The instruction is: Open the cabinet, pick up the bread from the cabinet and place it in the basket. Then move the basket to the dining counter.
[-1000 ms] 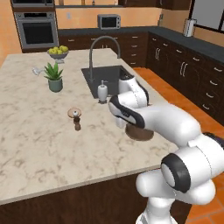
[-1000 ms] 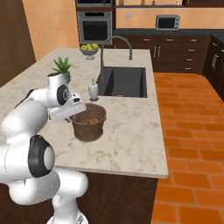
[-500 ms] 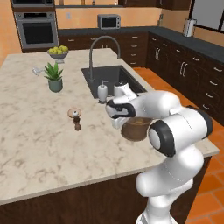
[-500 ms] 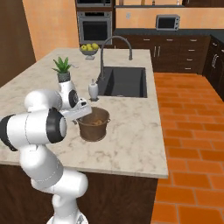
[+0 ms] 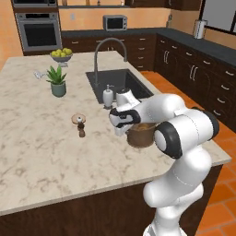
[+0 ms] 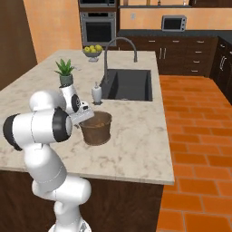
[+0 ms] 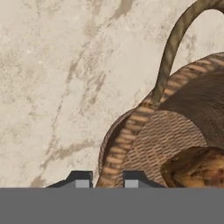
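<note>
The brown woven basket stands on the pale marble dining counter, near its front edge and in front of the sink. My gripper is shut on the basket's rim, on its left side, with one fingertip outside the wall. The thin handle sticks out from the basket's rim. The tan-brown bread lies inside it. The cabinet is out of view.
A dark sink with a tall curved tap lies just behind the basket, with a white soap bottle at its corner. A small pepper mill, a potted plant and a fruit bowl stand further left.
The arm's elbow has swung up and in over the basket. The basket has barely shifted on the counter, and the gripper has stayed shut on its rim.
</note>
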